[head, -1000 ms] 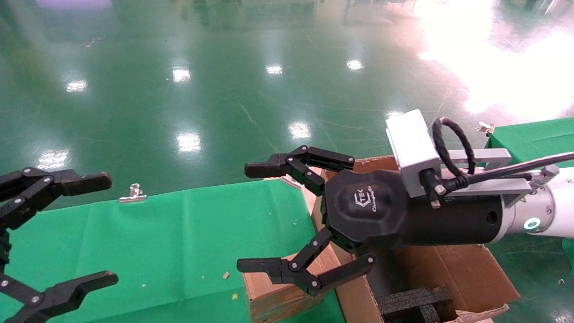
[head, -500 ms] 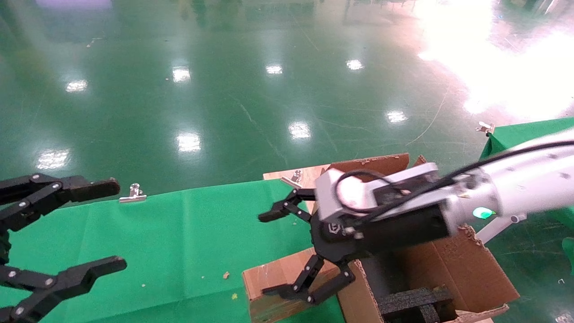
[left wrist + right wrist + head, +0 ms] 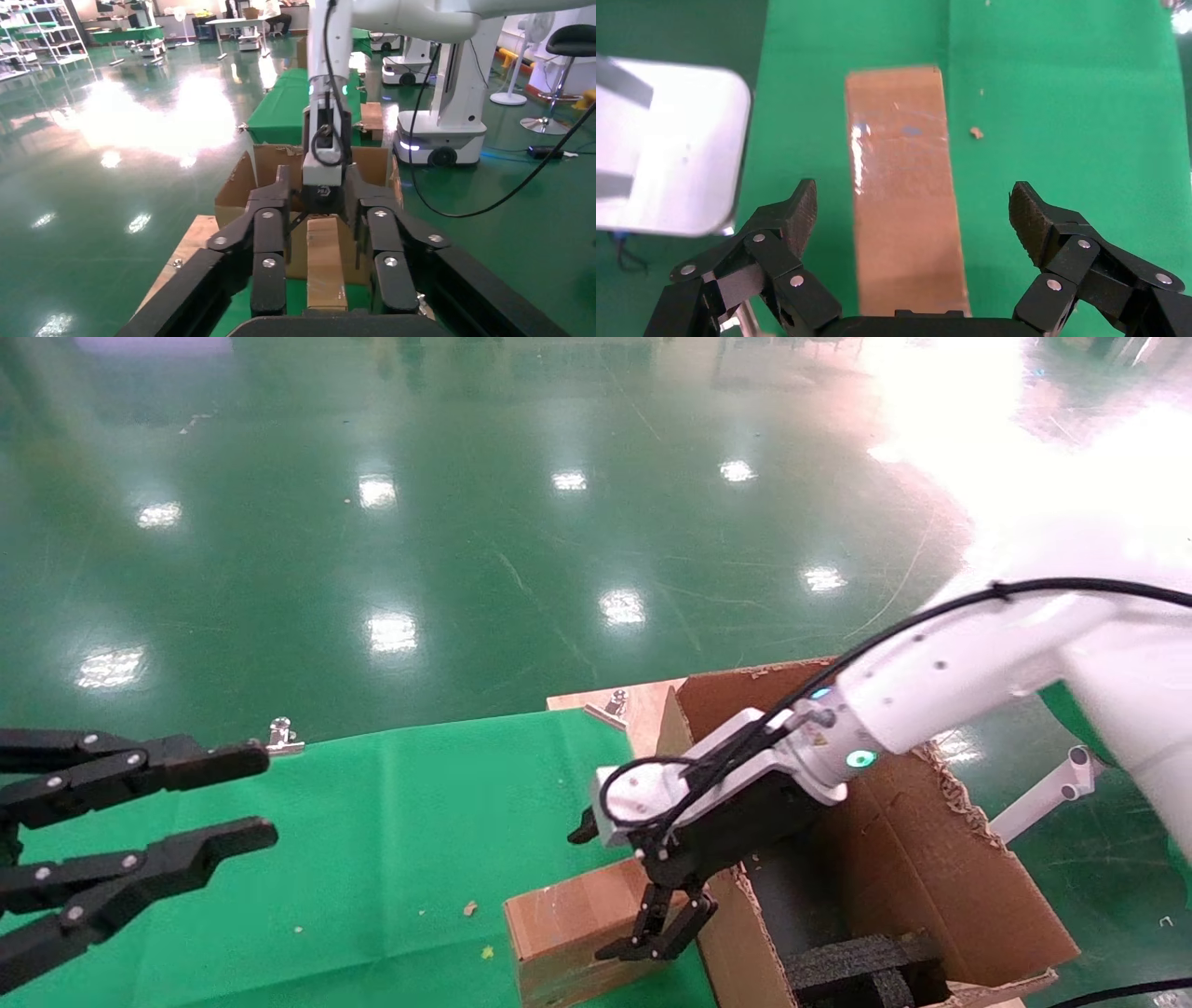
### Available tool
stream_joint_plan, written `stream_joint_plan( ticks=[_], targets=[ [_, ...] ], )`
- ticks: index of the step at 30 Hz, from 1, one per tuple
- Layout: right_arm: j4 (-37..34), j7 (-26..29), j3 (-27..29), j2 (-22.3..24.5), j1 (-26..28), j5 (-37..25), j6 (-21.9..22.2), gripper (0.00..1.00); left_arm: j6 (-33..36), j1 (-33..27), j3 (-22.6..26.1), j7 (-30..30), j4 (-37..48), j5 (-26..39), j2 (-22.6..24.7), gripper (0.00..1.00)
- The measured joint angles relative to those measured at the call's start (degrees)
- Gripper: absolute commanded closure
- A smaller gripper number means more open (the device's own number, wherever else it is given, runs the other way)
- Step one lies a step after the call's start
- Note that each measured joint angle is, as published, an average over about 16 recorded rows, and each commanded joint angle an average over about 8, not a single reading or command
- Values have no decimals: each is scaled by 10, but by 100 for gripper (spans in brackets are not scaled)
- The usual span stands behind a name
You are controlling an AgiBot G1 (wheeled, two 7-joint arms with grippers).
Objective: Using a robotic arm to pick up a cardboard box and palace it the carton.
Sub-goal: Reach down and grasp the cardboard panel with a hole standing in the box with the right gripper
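The small slim cardboard box (image 3: 563, 926) lies on the green cloth next to the carton; it also shows in the right wrist view (image 3: 905, 196) and the left wrist view (image 3: 327, 263). My right gripper (image 3: 619, 889), on the white arm with the teal ring (image 3: 861, 758), points down just above the box. It is open and empty, and its fingers (image 3: 796, 210) straddle the box without touching it. The large carton (image 3: 941, 877) with black foam blocks (image 3: 857, 961) stands open to the right of the box. My left gripper (image 3: 244, 798) hovers partly closed and empty at the far left.
The green cloth (image 3: 372, 822) covers the table. Metal clips (image 3: 279, 736) sit at its far edge, and a wooden board (image 3: 638, 702) sticks out from under the carton. A few crumbs (image 3: 470, 907) lie near the box. Shiny green floor lies beyond.
My right arm has swung down and turned, so its gripper went from level above the carton to pointing down over the small box. My left gripper's fingers look closer together.
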Motion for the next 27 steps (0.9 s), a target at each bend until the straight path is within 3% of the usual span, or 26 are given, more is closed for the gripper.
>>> stream_joint_plan(
  ticks=[5, 6, 10, 11, 13, 14, 18, 19, 27],
  targets=[
    [-46, -38, -55, -37, 31, -18, 0, 0, 0, 0, 0, 0, 0, 0, 0, 100],
    [-53, -45, -64, -43, 37, -20, 0, 0, 0, 0, 0, 0, 0, 0, 0, 95],
    [-77, -67, -99, -65, 56, -30, 0, 0, 0, 0, 0, 0, 0, 0, 0, 45],
    [-81, -71, -106, -70, 60, -32, 0, 6, 0, 0, 0, 0, 0, 0, 0, 32],
    [-89, -79, -120, -77, 67, -36, 0, 31, 0, 0, 0, 0, 0, 0, 0, 7],
    [-93, -82, -125, -80, 70, -37, 0, 44, 0, 0, 0, 0, 0, 0, 0, 0],
    [-101, -90, -140, -88, 77, -40, 0, 94, 0, 0, 0, 0, 0, 0, 0, 0],
    [-102, -91, -142, -89, 78, -41, 0, 100, 0, 0, 0, 0, 0, 0, 0, 0],
    [-101, -91, -143, -89, 79, -41, 0, 100, 0, 0, 0, 0, 0, 0, 0, 0]
  ],
)
